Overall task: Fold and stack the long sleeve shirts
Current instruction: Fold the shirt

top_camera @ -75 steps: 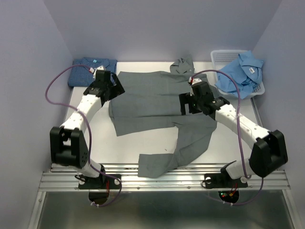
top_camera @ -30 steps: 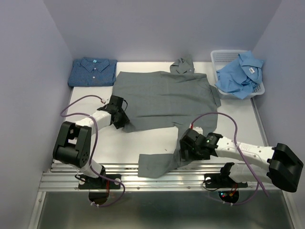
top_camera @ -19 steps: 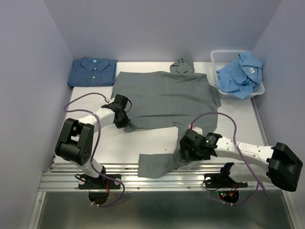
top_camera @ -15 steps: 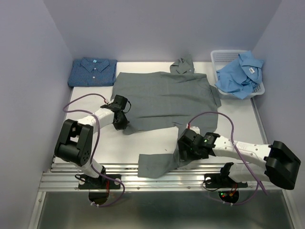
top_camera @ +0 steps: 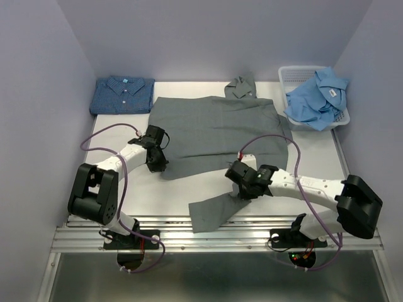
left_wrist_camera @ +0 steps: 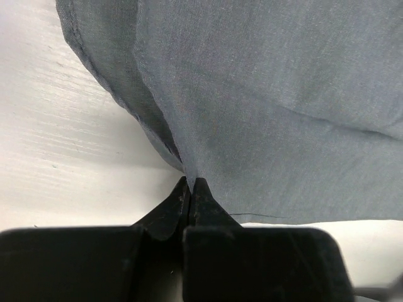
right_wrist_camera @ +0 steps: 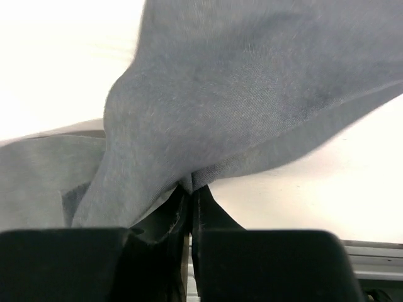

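Note:
The grey shirt (top_camera: 217, 129) lies spread across the middle of the table, collar end at the right, one sleeve (top_camera: 211, 211) trailing to the front edge. My left gripper (top_camera: 158, 165) is shut on the shirt's near left corner; the left wrist view shows the cloth (left_wrist_camera: 264, 113) pinched at my left gripper (left_wrist_camera: 191, 182). My right gripper (top_camera: 239, 184) is shut on the sleeve near its shoulder; in the right wrist view the bunched cloth (right_wrist_camera: 239, 94) rises from my right gripper (right_wrist_camera: 191, 189). The dark blue shirt (top_camera: 123, 94) lies folded at the back left. A light blue shirt (top_camera: 318, 94) is heaped in the basket.
The white mesh basket (top_camera: 291, 75) stands at the back right corner. Purple walls close in the table's left, back and right sides. A metal rail (top_camera: 214, 239) runs along the near edge, by both arm bases.
Both grippers have shut on the grey shirt. My right gripper has come down to the sleeve, toward the front edge. My left gripper has also come down.

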{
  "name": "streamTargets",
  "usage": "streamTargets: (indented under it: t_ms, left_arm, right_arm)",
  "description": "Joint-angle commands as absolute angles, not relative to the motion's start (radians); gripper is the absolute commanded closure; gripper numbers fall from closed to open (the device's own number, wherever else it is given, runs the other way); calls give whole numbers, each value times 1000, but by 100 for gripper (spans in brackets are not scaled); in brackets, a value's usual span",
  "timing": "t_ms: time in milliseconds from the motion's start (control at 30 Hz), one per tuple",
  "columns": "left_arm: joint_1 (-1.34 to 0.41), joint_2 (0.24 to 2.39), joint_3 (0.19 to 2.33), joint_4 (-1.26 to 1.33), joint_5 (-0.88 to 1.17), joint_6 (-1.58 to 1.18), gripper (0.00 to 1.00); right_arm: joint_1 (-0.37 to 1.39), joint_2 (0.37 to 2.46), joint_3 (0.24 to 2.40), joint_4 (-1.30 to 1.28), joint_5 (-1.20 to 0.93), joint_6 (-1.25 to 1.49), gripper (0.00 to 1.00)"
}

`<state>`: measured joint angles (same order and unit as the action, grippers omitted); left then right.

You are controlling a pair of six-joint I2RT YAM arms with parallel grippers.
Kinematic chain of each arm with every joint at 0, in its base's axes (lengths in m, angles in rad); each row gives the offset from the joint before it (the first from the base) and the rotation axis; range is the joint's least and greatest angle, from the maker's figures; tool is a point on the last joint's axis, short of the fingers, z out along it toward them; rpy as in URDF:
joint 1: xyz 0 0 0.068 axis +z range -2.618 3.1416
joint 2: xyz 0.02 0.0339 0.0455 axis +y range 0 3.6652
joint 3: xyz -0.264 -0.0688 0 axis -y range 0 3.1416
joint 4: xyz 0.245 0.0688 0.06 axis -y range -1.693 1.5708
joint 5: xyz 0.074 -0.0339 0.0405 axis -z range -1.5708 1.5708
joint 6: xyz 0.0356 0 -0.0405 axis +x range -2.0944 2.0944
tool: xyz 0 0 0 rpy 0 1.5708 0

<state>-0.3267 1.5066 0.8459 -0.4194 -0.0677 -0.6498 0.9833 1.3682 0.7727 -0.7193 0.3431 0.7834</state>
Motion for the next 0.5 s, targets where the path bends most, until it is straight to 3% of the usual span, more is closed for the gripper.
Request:
streamTargets:
  t_ms: [0, 233, 467]
  left_arm:
    - [-307, 1444, 867, -428, -19, -609, 100]
    - [-270, 1401, 879, -426, 58, -583, 100]
    - [-241, 1344, 890, -468, 112, -580, 100]
  right_arm:
    - [991, 1276, 912, -824, 488, 795, 99]
    - [919, 1229, 1149, -897, 483, 689, 99]
    - [804, 1201, 1232, -1004, 249, 537, 99]
